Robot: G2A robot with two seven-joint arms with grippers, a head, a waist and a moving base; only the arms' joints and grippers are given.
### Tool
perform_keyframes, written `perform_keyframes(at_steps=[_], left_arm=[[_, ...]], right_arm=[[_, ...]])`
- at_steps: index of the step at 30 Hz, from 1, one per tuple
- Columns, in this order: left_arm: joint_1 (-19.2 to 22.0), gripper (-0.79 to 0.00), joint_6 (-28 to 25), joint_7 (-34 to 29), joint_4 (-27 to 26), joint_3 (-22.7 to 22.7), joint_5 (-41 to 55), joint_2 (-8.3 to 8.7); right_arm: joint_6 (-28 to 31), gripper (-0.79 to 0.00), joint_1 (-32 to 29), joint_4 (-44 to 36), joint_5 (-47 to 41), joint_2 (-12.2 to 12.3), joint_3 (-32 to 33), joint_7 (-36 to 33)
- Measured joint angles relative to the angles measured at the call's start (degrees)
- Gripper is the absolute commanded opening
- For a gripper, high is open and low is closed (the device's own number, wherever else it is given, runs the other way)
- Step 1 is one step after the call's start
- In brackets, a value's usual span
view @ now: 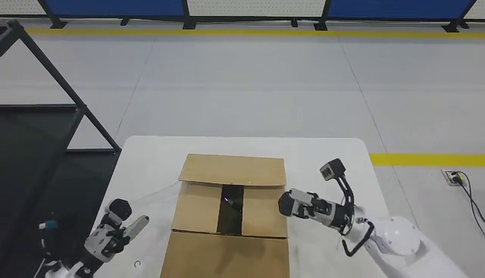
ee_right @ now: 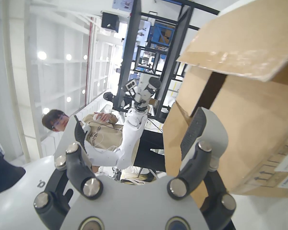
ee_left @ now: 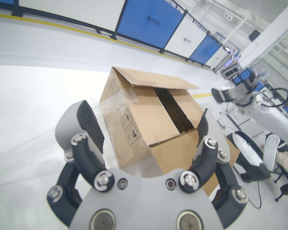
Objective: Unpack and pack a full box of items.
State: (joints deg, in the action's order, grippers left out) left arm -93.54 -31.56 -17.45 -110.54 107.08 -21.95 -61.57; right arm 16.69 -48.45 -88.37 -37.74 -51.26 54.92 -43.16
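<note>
The left pincer (ee_left: pixel 146 111) is wide open and empty near one side of the box (view: pixel 198 211); the right pincer (ee_right: pixel 137 118), open and empty too, is at the other. The box stands on the surface (view: pixel 151 157), its flaps (view: pixel 231 170) partly parted, probably so that both arms can reach it.

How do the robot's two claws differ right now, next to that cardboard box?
The left gripper sits clear of the cardboard box; the right gripper is right up at the box's opposite side. The left gripper angles toward the box; the right gripper points straight across at it. Both are open and empty.
</note>
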Motion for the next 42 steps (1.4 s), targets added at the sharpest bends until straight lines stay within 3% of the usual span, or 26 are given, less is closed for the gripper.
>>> perform_keyframes(at_steps=[4, 7, 15, 25, 35, 42], left_arm=[[-0.4, 0.0, 1.5, 0.8, 0.6, 0.4, 3.3, -0.12], [-0.7, 0.0, 1.6, 1.0, 0.9, 0.4, 3.2, -0.15], [-0.9, 0.0, 1.7, 1.6, 0.9, 0.3, 2.4, -0.22], [-3.0, 0.0, 1.7, 3.2, 1.3, 1.1, 4.2, -0.47], [-5.8, 0.0, 1.7, 5.4, 0.5, 2.0, 4.8, -0.85], [-6.6, 0.0, 2.2, 5.9, 0.1, 2.1, 4.4, -1.0]], right_arm=[[-5.9, 0.0, 3.8, 4.2, 1.4, -1.4, -2.9, -0.5], [-6.7, 0.0, 5.6, 6.3, 1.0, -2.5, -4.2, 0.2], [-0.3, 0.0, 8.9, 10.1, -1.0, -5.3, -6.0, 3.9], [6.6, 0.0, 14.8, 16.4, 1.2, -9.8, -8.8, 14.4], [5.1, 0.0, 23.8, 29.6, 5.2, -15.5, -13.6, 26.3], [5.0, 0.0, 23.9, 29.8, 5.6, -15.6, -13.7, 26.6]])
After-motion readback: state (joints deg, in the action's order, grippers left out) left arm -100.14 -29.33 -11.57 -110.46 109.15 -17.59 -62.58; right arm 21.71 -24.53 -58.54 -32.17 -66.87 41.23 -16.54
